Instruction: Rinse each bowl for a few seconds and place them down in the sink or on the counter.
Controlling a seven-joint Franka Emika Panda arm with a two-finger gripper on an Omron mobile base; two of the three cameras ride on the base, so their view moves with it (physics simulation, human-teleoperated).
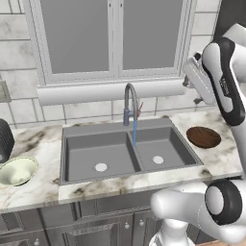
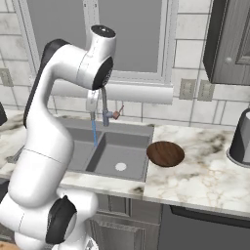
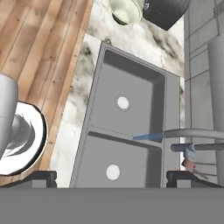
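The pale cream-green bowl [image 1: 18, 170] [image 3: 126, 10] sits upright on the counter [image 1: 43, 144] left of the sink [image 1: 72, 132]. On the counter right of the sink rests the dark reddish-brown bowl [image 1: 203, 137] [image 2: 166, 153], shallow and wide. A thin blue stream of water [image 1: 135, 129] [image 3: 146, 137] falls from the curved faucet [image 1: 130, 103] [image 2: 104, 105] near the divider between the two basins. My gripper [image 3: 111, 178] hangs high above the sink, looking down into it, fingertips [image 3: 43, 177] wide apart, open and holding nothing. In the left base view the hand [image 1: 198, 81] is up right of the faucet, well above the brown bowl.
A black ribbed object [image 1: 5, 139] [image 3: 166, 13] stands at the counter's far left, next to the cream bowl. A tall grey vessel [image 2: 241, 136] stands on the counter far right. Behind the faucet runs a window sill [image 1: 110, 91]. Each basin has a round drain [image 1: 101, 167].
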